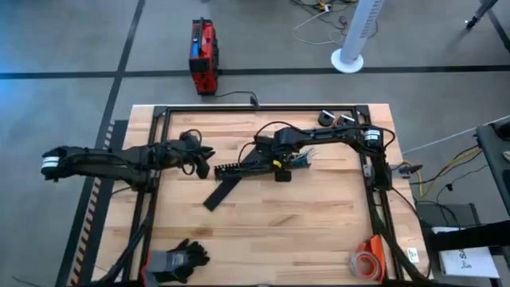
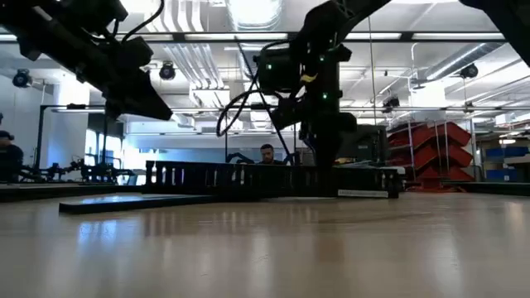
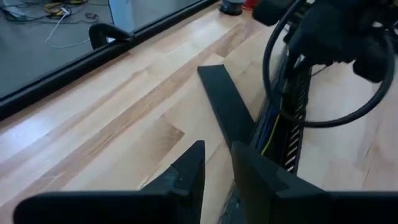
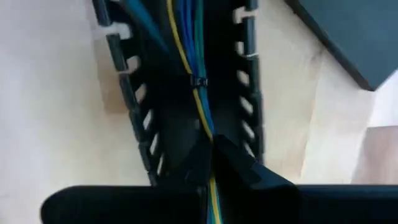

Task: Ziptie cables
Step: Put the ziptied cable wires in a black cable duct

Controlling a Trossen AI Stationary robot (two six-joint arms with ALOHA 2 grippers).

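Note:
The cables (image 4: 194, 59), thin blue, yellow and green wires, run along the inside of a long black slotted channel (image 4: 134, 106). A small black tie (image 4: 198, 81) is around them. Their loose ends fan out past the channel's right end (image 1: 305, 159). My right gripper (image 4: 211, 152) reaches down into the channel (image 1: 247, 167) and is shut on the wires. My left gripper (image 3: 217, 171) hovers above the table just left of the channel's left end (image 1: 205, 165). It is open by a narrow gap, with nothing between its fingers. My right gripper pinches the cable bundle (image 4: 208, 127) between its two fingers, inside the slotted channel, a short way along from the black tie. The fingers come from above and point down into the channel. The wires lie along the channel's floor and pass on under the fingers (image 4: 215, 199).
A flat black lid strip (image 1: 221, 194) lies slanted on the table, its far end beyond the channel. Dark gloves (image 1: 179, 259) lie at the near left, an orange item and a roll (image 1: 368, 261) at the near right. A black frame rail (image 1: 263, 109) borders the table.

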